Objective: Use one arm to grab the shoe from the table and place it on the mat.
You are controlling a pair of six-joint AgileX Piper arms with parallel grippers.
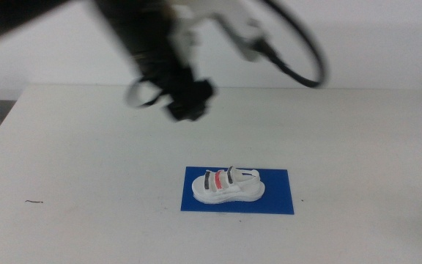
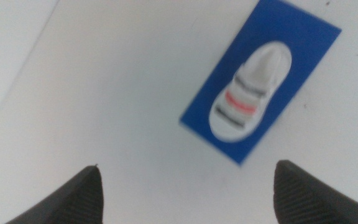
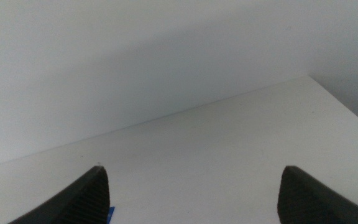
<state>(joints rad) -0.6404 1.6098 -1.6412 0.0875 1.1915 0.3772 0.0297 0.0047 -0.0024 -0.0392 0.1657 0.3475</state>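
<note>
The white shoe (image 1: 227, 185), with two dark straps and a red one between them, lies on its sole on the blue mat (image 1: 277, 199) at the front middle of the table (image 1: 86, 154). The left arm comes in from the upper left, blurred. Its gripper (image 1: 189, 103) hangs high above the table, behind and to the left of the shoe. In the left wrist view the gripper (image 2: 186, 167) is open and empty, and the shoe (image 2: 250, 93) and the mat (image 2: 300, 40) lie well apart from it. The right gripper (image 3: 194, 168) is open and empty and is out of the middle view.
A small dark speck (image 1: 34, 202) lies on the table at the front left. The table's far edge meets a pale wall (image 1: 387, 44). A blue corner of the mat (image 3: 110, 214) shows in the right wrist view.
</note>
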